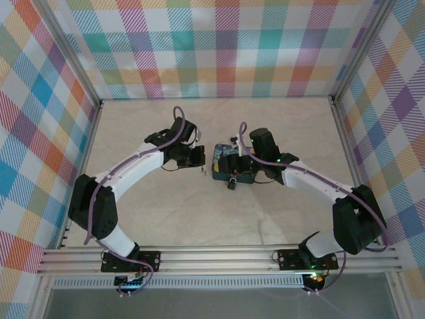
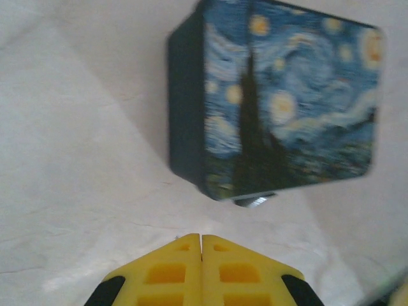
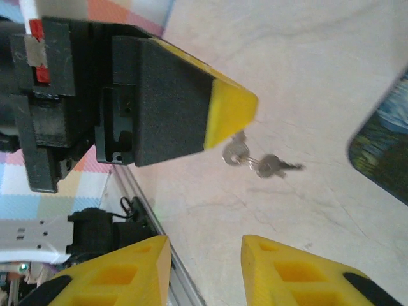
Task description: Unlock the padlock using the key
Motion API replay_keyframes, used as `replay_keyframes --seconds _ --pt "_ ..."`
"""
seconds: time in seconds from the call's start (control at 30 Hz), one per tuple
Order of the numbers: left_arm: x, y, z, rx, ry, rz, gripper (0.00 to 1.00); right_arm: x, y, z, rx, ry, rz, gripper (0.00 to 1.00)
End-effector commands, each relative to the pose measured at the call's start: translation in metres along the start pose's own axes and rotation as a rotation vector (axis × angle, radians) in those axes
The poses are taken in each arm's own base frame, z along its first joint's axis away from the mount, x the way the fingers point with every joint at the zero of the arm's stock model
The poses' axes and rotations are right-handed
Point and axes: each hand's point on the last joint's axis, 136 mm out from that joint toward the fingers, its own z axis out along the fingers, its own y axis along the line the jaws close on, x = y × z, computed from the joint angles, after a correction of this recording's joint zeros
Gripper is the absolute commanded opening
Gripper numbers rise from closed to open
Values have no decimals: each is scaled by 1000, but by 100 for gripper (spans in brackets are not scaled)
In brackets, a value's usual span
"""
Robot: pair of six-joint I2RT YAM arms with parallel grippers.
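Note:
The key [image 3: 273,166] hangs from a small ring with a second key [image 3: 234,153], dangling under the yellow fingertip of my left gripper [image 3: 231,113], which pinches it. From the left wrist view, the left gripper [image 2: 202,238] is shut, its tips pressed together just short of the blue tin [image 2: 280,102]. The tiny dark padlock [image 1: 232,184] lies at the tin's near edge, and a silvery bit of it [image 2: 255,202] peeks out under the tin. My right gripper [image 3: 204,255] is open, nothing between its fingers, hovering above the tin [image 1: 229,166] and facing the left gripper [image 1: 201,159].
The starry-night tin [image 3: 382,159] sits mid-table between the two arms. An aluminium rail [image 3: 143,204] and checked walls [image 1: 219,46] bound the beige table [image 1: 199,219]. Both arm bases stand at the near edge.

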Motion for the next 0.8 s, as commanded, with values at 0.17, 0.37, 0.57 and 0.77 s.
replay_keyframes --seconds 0.17,0.37,0.57,0.77 --pt "-6 -61 -42 352 -33 34 0 -10 32 -7 -168 -70 -182 36" --pt "-7 -69 -50 396 -50 47 0 -17 35 -9 -211 -124 -188 39" --pt "-7 -72 -51 418 -53 37 0 -18 37 -8 -232 -120 -191 41" --pt "-8 -75 -53 441 -58 31 0 -17 39 -7 -253 -115 -187 34"
